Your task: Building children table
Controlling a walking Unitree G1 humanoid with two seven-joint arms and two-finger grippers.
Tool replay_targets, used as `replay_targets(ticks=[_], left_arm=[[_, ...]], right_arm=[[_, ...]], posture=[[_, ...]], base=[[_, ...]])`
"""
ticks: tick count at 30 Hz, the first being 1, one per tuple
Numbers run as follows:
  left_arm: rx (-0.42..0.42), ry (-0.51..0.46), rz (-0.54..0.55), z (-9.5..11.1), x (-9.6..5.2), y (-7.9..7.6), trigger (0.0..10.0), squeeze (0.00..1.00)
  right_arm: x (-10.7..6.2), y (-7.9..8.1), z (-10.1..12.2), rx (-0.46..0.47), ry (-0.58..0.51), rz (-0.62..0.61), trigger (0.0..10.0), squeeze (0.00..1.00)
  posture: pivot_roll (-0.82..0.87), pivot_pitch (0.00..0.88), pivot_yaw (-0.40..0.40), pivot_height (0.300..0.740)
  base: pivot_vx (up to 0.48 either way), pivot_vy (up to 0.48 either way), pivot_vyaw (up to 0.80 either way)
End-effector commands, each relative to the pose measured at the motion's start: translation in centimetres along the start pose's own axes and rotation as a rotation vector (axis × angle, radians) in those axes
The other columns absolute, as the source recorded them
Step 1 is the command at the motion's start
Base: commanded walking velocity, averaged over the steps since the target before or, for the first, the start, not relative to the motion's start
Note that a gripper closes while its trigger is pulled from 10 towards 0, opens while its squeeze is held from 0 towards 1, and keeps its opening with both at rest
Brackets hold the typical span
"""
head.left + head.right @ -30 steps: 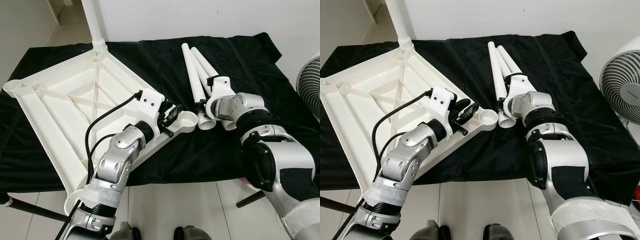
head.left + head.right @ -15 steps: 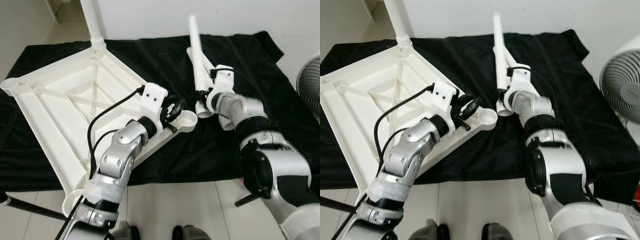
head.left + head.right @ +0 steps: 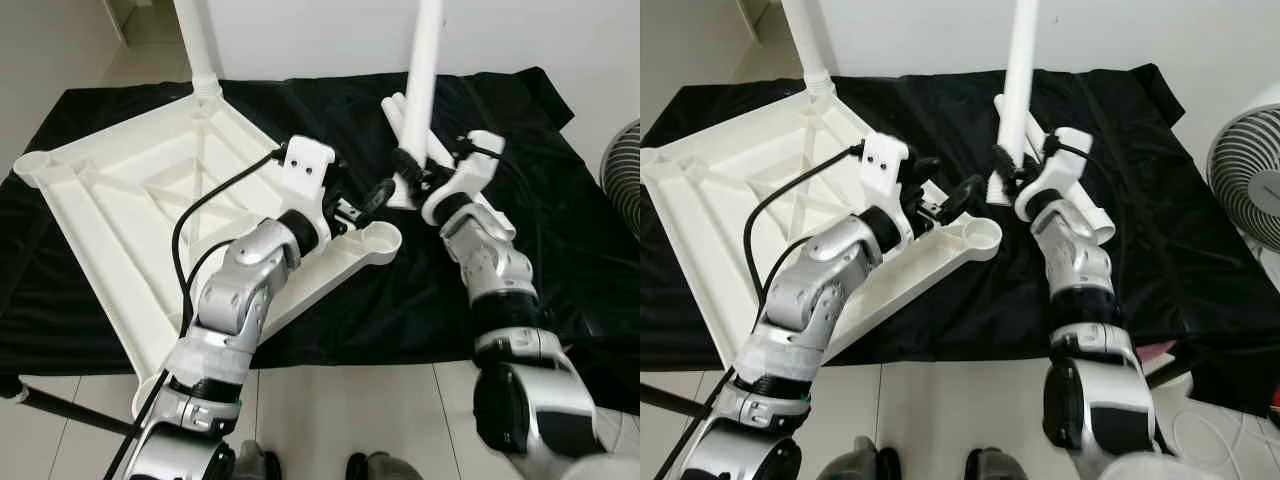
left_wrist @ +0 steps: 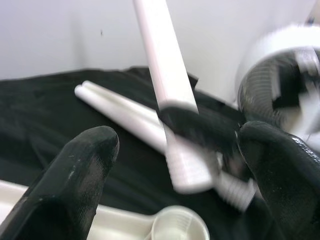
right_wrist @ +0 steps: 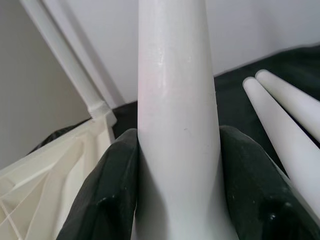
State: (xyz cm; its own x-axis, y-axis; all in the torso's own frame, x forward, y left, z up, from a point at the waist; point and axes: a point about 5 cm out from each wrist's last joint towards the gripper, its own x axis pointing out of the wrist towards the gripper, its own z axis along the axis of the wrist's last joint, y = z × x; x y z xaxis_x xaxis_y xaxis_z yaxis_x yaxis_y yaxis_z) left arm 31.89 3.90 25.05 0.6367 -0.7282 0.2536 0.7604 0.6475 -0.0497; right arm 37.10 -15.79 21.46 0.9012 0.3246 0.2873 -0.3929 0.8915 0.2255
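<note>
A white plastic tabletop lies upside down on a black cloth. One white leg stands fitted in its far corner. My right gripper is shut on another white leg and holds it nearly upright, its lower end just beyond the tabletop's near corner socket. In the right wrist view both fingers press on this leg. My left gripper hovers open just above that corner socket, close to the held leg. Two more legs lie on the cloth behind.
The black cloth covers the low work surface, with tiled floor in front. A white fan stands to the right. A white wall rises behind the cloth. A black cable runs along my left arm.
My right gripper has lifted one leg off the cloth and swung it from lying flat to nearly upright. The left gripper has risen slightly over the corner socket.
</note>
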Motion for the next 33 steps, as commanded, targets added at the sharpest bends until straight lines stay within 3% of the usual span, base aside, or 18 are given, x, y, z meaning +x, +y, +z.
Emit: replay_targets(ticks=[1, 8, 9, 11, 12, 18, 33], left_arm=[[-0.037, -0.002, 0.003, 0.3, 0.1, 0.4, 10.0, 1.00], [-0.066, -0.008, 0.021, 1.0, 0.1, 1.2, 10.0, 1.00], [-0.097, -0.002, 0.018, 1.1, 0.2, 1.3, 10.0, 0.76], [-0.097, -0.002, 0.018, 1.1, 0.2, 1.3, 10.0, 0.76], [-0.134, 0.023, 0.012, 1.3, 0.4, 1.4, 10.0, 0.00], [-0.172, 0.090, -0.008, 1.7, 0.7, 1.6, 10.0, 0.00], [-0.210, 0.113, 0.000, 3.2, 2.1, 2.0, 10.0, 0.00]], right_arm=[[-0.3, 1.2, 0.3, -0.030, -0.051, 0.066, 10.0, 0.00], [-1.7, 1.9, 0.5, -0.075, -0.088, 0.134, 10.0, 0.00], [-2.0, 2.0, 0.6, -0.101, -0.093, 0.157, 10.0, 0.00], [-2.0, 2.0, 0.6, -0.101, -0.093, 0.157, 10.0, 0.00], [-2.5, 2.2, 0.8, -0.142, -0.099, 0.197, 10.0, 0.00], [-3.7, 2.9, 1.1, -0.219, -0.092, 0.301, 10.0, 0.00], [-5.8, 4.9, 0.2, -0.216, -0.023, 0.484, 10.0, 0.00]], posture=[[-0.13, 0.094, 0.056, 0.740], [-0.14, 0.091, 0.061, 0.740], [-0.14, 0.092, 0.062, 0.740], [-0.14, 0.092, 0.062, 0.740], [-0.14, 0.092, 0.067, 0.740], [-0.14, 0.092, 0.070, 0.740], [-0.13, 0.090, 0.074, 0.740]], base=[[0.000, 0.000, 0.00], [0.000, 0.000, 0.00], [0.000, 0.000, 0.00], [0.000, 0.000, 0.00], [0.000, 0.000, 0.00], [0.000, 0.000, 0.00], [0.000, 0.000, 0.00]])
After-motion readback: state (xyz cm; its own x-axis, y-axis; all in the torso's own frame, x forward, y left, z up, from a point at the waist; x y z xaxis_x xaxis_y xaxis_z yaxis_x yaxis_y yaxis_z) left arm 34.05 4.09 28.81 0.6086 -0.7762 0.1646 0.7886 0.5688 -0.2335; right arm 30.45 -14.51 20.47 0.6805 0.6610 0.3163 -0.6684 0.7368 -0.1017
